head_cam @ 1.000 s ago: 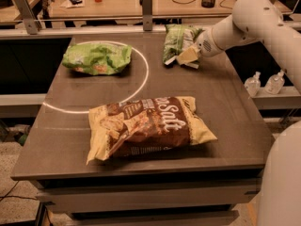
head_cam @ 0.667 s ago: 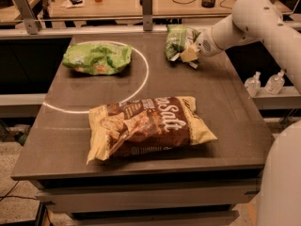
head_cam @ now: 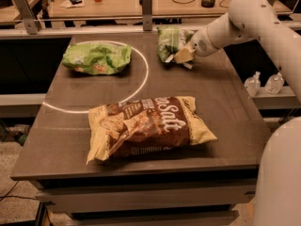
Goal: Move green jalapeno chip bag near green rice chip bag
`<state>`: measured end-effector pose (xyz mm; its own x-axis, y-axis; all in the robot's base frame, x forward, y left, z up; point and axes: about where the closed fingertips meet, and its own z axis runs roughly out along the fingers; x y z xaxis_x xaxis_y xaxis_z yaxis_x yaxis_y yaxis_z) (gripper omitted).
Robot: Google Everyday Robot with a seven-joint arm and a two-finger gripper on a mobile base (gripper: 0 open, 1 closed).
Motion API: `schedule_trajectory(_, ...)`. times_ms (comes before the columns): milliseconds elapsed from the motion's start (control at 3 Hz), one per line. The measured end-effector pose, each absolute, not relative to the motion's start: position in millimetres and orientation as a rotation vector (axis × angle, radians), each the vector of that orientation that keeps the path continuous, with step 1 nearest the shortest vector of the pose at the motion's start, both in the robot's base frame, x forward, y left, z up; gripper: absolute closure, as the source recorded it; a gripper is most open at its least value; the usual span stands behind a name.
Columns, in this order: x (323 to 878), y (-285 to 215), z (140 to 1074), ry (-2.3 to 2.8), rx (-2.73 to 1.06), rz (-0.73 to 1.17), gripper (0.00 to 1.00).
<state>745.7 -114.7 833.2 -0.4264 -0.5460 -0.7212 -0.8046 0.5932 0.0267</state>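
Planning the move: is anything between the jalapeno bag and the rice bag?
Nothing visible: the gripper holds the green jalapeno chip bag, and bare table runs to the green rice chip bag; the brown bag lies off that line.

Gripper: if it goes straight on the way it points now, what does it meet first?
The narrow green bag, which the gripper, at the far edge of the table, holds; beyond it, probably the table top.

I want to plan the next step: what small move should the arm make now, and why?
Probably carry the green jalapeno chip bag toward the green rice chip bag: the gripper grips it at the front right, and the bags are well apart.
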Motion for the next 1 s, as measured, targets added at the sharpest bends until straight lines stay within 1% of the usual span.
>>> schedule_trajectory(333,716,-36,854,1.928,-1.372,0.697,1.00)
schedule_trajectory(667,693,13,864,1.774,-1.567,0.815,1.00)
schedule_trajectory(1000,683,42,858,1.747,-1.686,0.819,0.84)
